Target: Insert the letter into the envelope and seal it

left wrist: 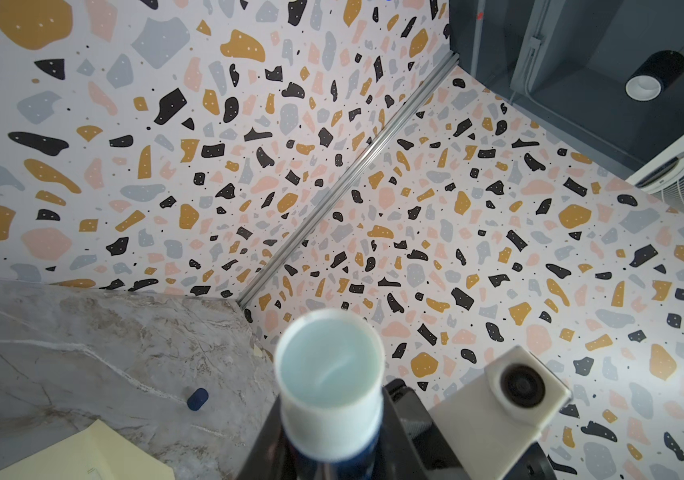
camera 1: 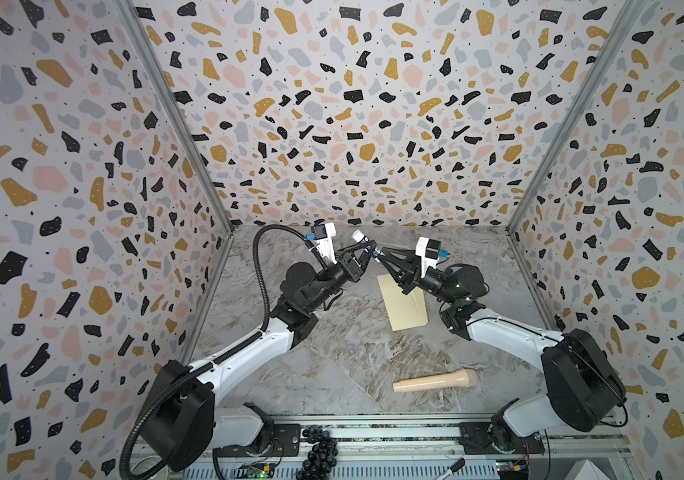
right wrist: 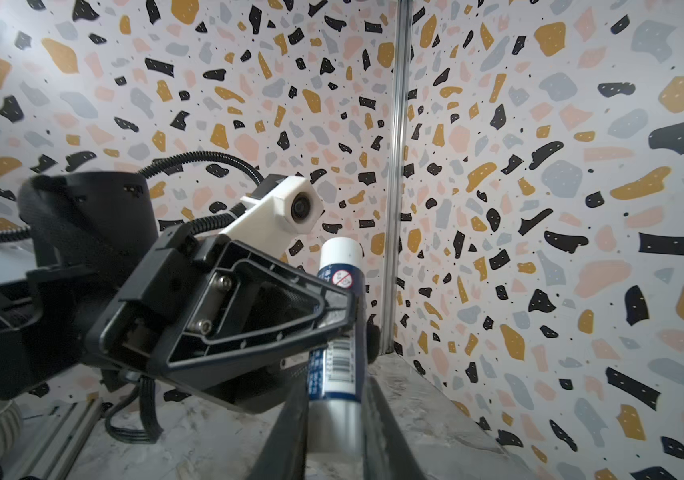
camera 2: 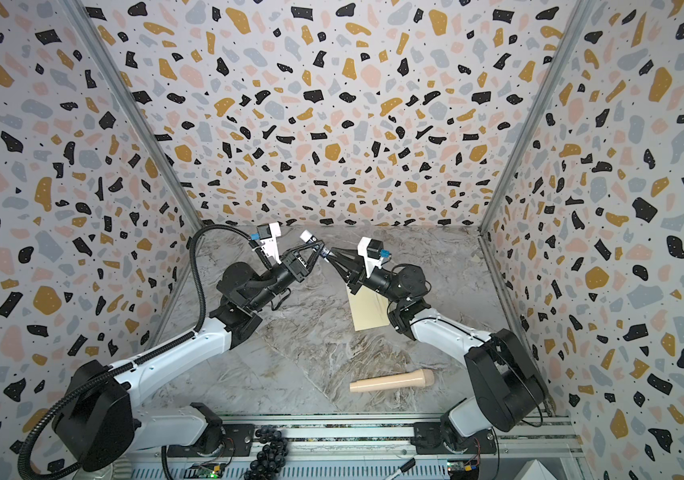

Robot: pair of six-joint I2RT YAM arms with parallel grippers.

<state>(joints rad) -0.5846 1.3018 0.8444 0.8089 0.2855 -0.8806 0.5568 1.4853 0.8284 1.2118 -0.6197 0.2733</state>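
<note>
A: Envelope (camera 1: 402,309), where is it?
B: Flat on the table (camera 1: 332,353), long axis front to back, beneath the right arm (the nearer one). The glue stick (camera 1: 361,237) is held aloft behind it, with left tool (camera 1: 368,248) and right tool (camera 1: 379,256) both clamped on it. I can't see the letter.

Grey marbled table (camera 1: 332,353) bears the envelope (camera 1: 406,311), a beige rod (camera 1: 435,380) and a small blue cap (left wrist: 197,399)

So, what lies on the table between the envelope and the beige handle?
Nothing: only bare marble table between envelope and handle, in both top views.
</note>
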